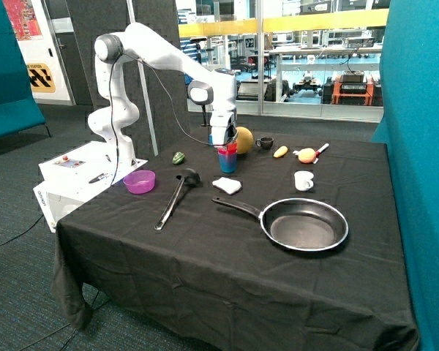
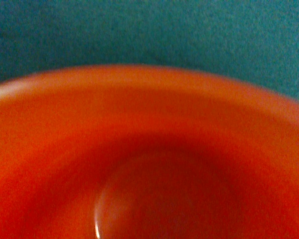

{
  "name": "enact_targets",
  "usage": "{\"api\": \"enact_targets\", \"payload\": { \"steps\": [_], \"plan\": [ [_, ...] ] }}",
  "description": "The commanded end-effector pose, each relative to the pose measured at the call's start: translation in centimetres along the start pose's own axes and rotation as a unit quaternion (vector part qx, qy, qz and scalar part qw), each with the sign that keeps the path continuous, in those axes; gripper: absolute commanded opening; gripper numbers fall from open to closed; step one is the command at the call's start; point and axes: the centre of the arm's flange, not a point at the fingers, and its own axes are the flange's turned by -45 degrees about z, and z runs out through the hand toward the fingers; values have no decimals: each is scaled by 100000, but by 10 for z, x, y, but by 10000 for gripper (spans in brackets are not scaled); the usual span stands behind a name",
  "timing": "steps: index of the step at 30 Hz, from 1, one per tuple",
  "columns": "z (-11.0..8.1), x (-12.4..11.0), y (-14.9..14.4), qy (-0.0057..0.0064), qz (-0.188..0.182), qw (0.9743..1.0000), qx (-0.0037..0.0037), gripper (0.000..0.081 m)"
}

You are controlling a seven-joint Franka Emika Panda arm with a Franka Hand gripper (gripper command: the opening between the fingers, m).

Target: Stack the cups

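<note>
Cups: red cup (image 2: 154, 169) nested in the blue cup (image 1: 227, 160), a pink band between them; the stack stands upright on the tabletop (image 1: 205, 248) just beside a yellow ball (image 1: 243, 139).
Gripper (image 1: 224, 139): directly over the stack, at the red rim; cannot tell whether spread or pinching.
Nearby: white cloth (image 1: 227, 186), black ladle (image 1: 177, 194).

Gripper (image 1: 223, 139) sits on top of the stacked cups (image 1: 227, 157) near the table's (image 1: 205, 292) far edge, fingers not visible. Tight around it: yellow ball (image 1: 243, 140) just beside the stack, black mug (image 1: 265, 142) past that, white cloth (image 1: 227, 186) close in front, ladle (image 1: 175, 196) nearby. Frying pan (image 1: 307, 224) blocks the near middle. White mug (image 1: 304, 180) and fruit (image 1: 306, 154) sit right of the stack. Pink bowl (image 1: 139, 181) sits at the base-side edge. Near edge strip open.
</note>
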Motion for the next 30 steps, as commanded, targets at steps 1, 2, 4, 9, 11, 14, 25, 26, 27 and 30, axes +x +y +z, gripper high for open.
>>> {"api": "enact_targets", "payload": {
  "steps": [1, 2, 4, 9, 11, 14, 25, 26, 27, 30],
  "plan": [
    [10, -12, 3, 317, 67, 99999, -151, 193],
    [10, -12, 3, 317, -45, 99999, -151, 212],
    [9, -11, 2, 316, -194, 99999, -152, 250],
    [7, -8, 0, 316, -682, 99997, -153, 311],
    [6, -8, 0, 316, -770, 99996, -153, 333],
    [6, -7, -1, 315, -943, 99995, -154, 377],
    [6, -6, 3, 315, -928, 99995, -154, 467],
    [6, -6, 3, 315, -945, 99995, -154, 474],
    [5, -6, 3, 315, -959, 99995, -154, 495],
    [4, -5, 2, 315, -1179, 99992, -155, 517]
  ]
}}
